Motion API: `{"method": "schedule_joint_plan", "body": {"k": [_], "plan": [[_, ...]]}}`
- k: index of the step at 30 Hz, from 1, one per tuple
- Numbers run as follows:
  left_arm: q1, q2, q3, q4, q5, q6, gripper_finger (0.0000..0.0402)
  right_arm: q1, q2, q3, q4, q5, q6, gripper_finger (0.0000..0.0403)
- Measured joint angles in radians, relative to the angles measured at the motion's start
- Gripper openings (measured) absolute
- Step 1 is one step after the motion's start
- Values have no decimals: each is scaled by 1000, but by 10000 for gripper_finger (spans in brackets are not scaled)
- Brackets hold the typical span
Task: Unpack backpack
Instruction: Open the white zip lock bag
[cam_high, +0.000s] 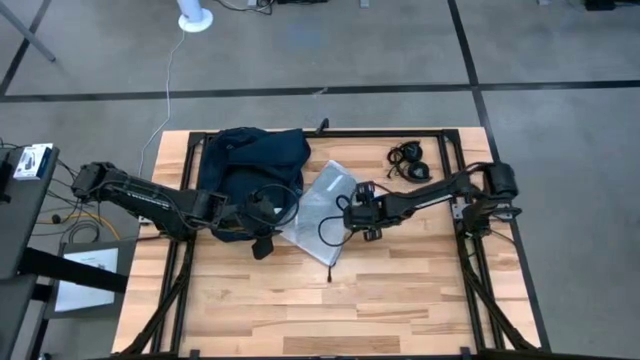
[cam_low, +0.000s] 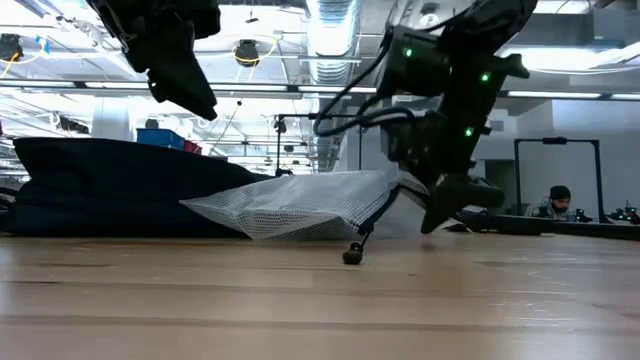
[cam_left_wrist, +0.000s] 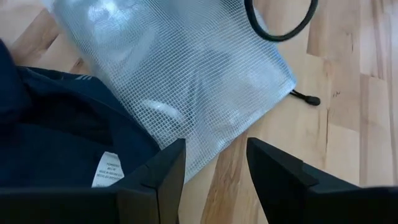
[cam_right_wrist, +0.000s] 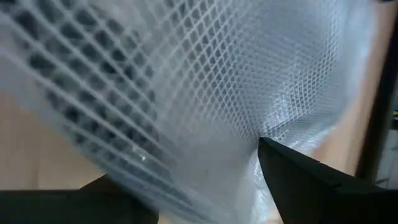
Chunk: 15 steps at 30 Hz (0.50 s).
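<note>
On the wooden table (cam_high: 400, 290), the backpack (cam_high: 245, 165) lies at the far left, under my left gripper (cam_left_wrist: 214, 171), which hovers with fingers spread and empty. Beside it lies the clear mesh bag (cam_high: 320, 205), whose right edge my right gripper (cam_high: 352, 212) pinches, lifting it slightly.

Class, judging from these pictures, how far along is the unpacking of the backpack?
Done: a clear mesh bag lies outside the backpack, and cables lie apart. In hand: the right gripper grips the mesh bag's edge; the left gripper hovers open. Left: whatever remains inside, unseen.
</note>
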Motion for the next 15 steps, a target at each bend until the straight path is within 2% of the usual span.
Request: {"method": "schedule_joint_plan", "body": {"k": [3, 7, 8, 11, 15], "plan": [[0, 0, 0, -26, 0, -16, 158, 9, 10, 36, -99, -104, 95, 139], [0, 0, 0, -63, 0, -47, 158, 37, -47, 118, -318, -305, 233, 24], [0, 0, 0, -63, 0, -48, 158, 43, -71, 144, -367, -357, 266, 13], [0, 0, 0, -50, 0, -41, 158, 46, -143, 220, -457, -540, 380, 16], [0, 0, 0, 5, -30, -11, 158, 27, -230, 287, -419, -766, 578, 11]]}}
